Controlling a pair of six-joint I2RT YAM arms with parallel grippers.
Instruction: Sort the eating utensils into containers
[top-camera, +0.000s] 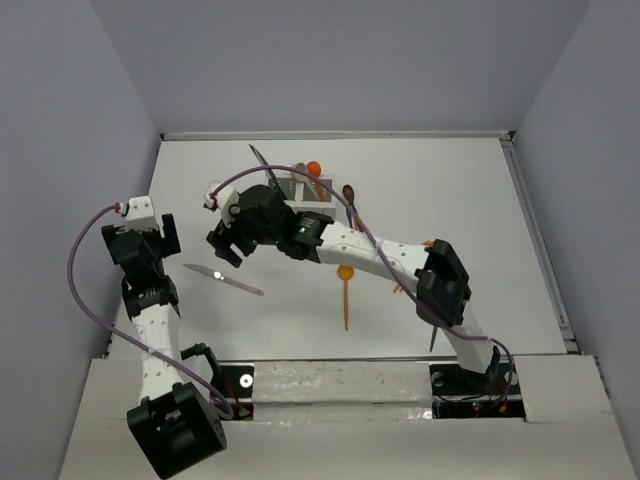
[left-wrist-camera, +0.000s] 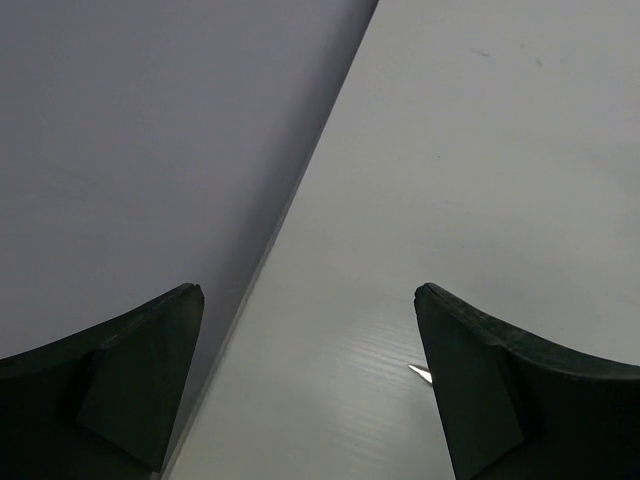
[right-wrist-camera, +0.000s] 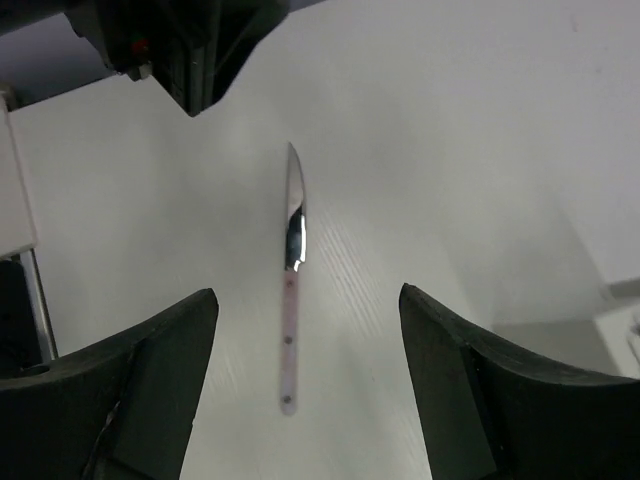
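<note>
Right fingers (right-wrist-camera: 150, 380) spread open over pink-handled knife (right-wrist-camera: 293, 230) lying flat on tabletop (right-wrist-camera: 480, 150). We judge it light, stiff, slick, thin; we'd pinch the handle mid-length. Left fingers (left-wrist-camera: 130, 370) open, empty, near wall (left-wrist-camera: 150, 150). Caddy (top-camera: 281, 186) sits farther back, well apart.

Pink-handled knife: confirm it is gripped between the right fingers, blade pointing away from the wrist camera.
Not gripped. The right wrist view shows the pink-handled knife lying free on the table, with the right fingers open on either side of it and neither one touching it. The blade does point away from the camera.
</note>
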